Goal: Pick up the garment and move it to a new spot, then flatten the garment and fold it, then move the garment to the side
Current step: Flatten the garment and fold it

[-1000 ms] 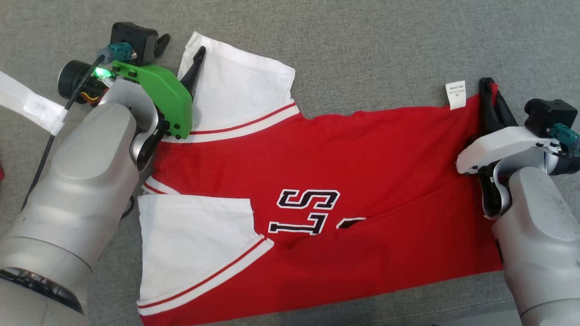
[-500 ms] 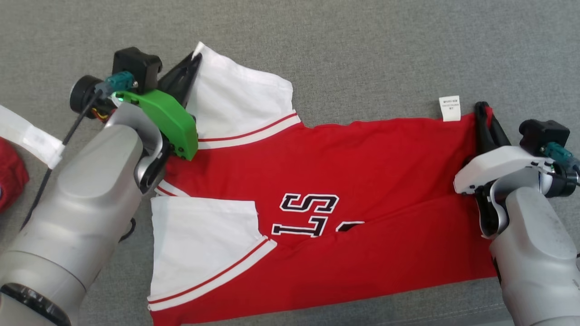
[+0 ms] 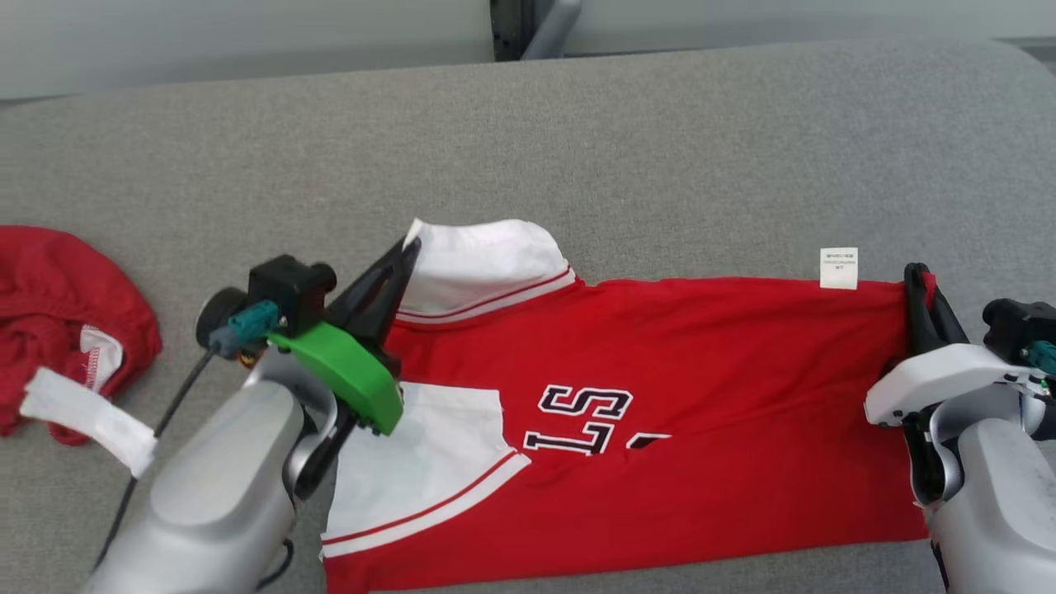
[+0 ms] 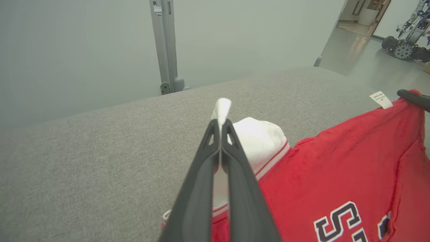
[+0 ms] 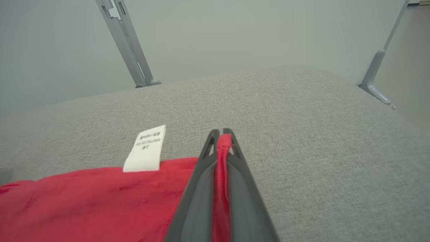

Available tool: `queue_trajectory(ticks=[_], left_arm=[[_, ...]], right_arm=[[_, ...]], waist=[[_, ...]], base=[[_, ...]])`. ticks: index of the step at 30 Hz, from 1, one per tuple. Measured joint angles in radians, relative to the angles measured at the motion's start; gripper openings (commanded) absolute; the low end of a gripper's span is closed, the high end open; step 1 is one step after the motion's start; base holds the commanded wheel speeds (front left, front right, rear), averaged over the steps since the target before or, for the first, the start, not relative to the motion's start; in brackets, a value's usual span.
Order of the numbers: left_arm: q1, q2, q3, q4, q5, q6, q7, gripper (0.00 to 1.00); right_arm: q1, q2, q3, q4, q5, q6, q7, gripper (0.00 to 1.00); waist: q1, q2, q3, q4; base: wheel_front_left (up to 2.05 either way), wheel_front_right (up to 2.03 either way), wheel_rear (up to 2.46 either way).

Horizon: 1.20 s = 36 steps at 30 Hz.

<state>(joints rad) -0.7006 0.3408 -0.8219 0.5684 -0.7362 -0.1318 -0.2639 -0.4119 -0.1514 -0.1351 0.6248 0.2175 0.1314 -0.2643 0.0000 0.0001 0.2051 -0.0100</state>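
Spread on grey fabric bench (image 3: 660, 148): red jersey (image 3: 726, 363), white sleeves, black-and-white lettering facing up. Left end effector (image 3: 407, 247) pinched tight on edge of far sleeve (image 3: 487, 264); sleeve fabric humped beside grip. Right end effector (image 3: 917, 276) clamped on red hem corner at jersey's opposite end, near white care label (image 3: 839, 268). Near sleeve (image 3: 429, 462) lies flat. Second red garment (image 3: 58, 289) crumpled at bench's left, well apart from jersey.

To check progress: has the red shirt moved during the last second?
Yes, the red shirt moved toward the robot: compared with the crumpled red garment at left, it now sits nearer the robot than earlier.
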Motion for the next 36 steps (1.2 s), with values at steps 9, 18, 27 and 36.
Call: queue_trajectory(ticks=[9,18,27,36], left_arm=[[0.273,-0.020,0.162,-0.165,0.120,0.000,0.000,0.00],[0.462,-0.029,0.190,-0.266,0.165,0.000,0.000,0.00],[0.571,-0.049,0.182,-0.263,0.156,0.000,0.000,0.00],[0.644,-0.076,0.238,-0.248,0.140,0.000,0.000,0.00]], right_arm=[[0.094,-0.027,-0.004,-0.076,0.035,0.000,0.000,0.00],[0.144,-0.050,-0.005,-0.055,0.054,0.000,0.000,0.00],[0.193,-0.049,-0.006,-0.032,0.067,0.000,0.000,0.00],[0.262,-0.040,-0.015,-0.023,0.080,0.000,0.000,0.00]], waist=[[-0.0001,0.0000,-0.101,0.039],[-0.0001,0.0000,-0.139,0.075],[0.0000,0.0000,-0.177,0.098],[-0.0001,0.0000,-0.205,0.087]], base=[[0.00,0.00,0.00],[0.00,0.00,0.00],[0.00,0.00,0.00],[0.00,0.00,0.00]])
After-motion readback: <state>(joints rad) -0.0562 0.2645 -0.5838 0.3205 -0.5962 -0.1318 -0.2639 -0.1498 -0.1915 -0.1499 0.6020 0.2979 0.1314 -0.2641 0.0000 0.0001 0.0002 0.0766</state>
